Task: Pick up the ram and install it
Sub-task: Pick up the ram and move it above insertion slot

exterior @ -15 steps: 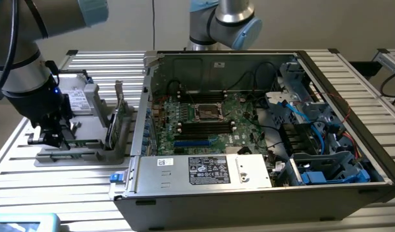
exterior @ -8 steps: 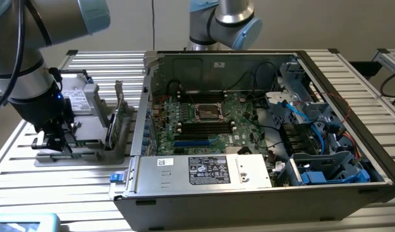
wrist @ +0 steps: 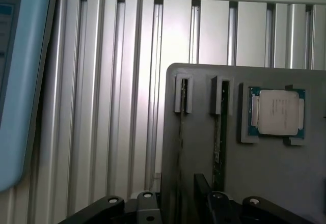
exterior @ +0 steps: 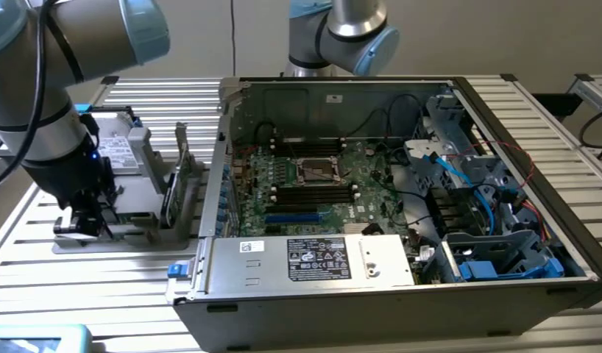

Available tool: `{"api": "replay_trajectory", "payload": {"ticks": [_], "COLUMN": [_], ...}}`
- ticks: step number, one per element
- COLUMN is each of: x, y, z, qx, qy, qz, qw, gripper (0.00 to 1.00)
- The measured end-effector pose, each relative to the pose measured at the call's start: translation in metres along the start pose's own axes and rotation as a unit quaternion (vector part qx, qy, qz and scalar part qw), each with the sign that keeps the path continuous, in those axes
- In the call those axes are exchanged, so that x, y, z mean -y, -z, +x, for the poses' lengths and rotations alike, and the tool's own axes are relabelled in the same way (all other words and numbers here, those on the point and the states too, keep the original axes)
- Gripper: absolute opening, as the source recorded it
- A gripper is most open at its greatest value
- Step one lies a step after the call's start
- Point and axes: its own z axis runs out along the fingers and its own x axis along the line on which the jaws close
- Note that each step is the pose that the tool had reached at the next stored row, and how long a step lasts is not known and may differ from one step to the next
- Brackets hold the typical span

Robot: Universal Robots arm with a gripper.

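Lower left of exterior view: my pincer (exterior: 85,219) hangs over grey holder (wrist: 275,178), jaws wide, empty. Ram (wrist: 219,137) on edge in holder slot just below me, long axis lined with jaw gap.

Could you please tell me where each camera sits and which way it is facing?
Exterior view: off the arm, raised, looking down at the open computer case and grey holder on the slatted table; the arm and gripper show at the exterior view's left.
Wrist view: on the wrist, facing down onto the holder and its processor chip; the open gripper's fingers show.
Shared: holder, gripper, table.
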Motion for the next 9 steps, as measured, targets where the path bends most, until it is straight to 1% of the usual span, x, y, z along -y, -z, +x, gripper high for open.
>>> {"api": "replay_trajectory", "payload": {"ticks": [4,9], "x": [0.0002,0.0003], "y": [-0.0062,-0.0102], "z": [-0.0001,-0.001], "qx": [0.0,0.0], "qy": [0.0,0.0], "qz": [0.0,0.0], "qw": [1.0,1.0], "gripper": [0.38,0.38]}}
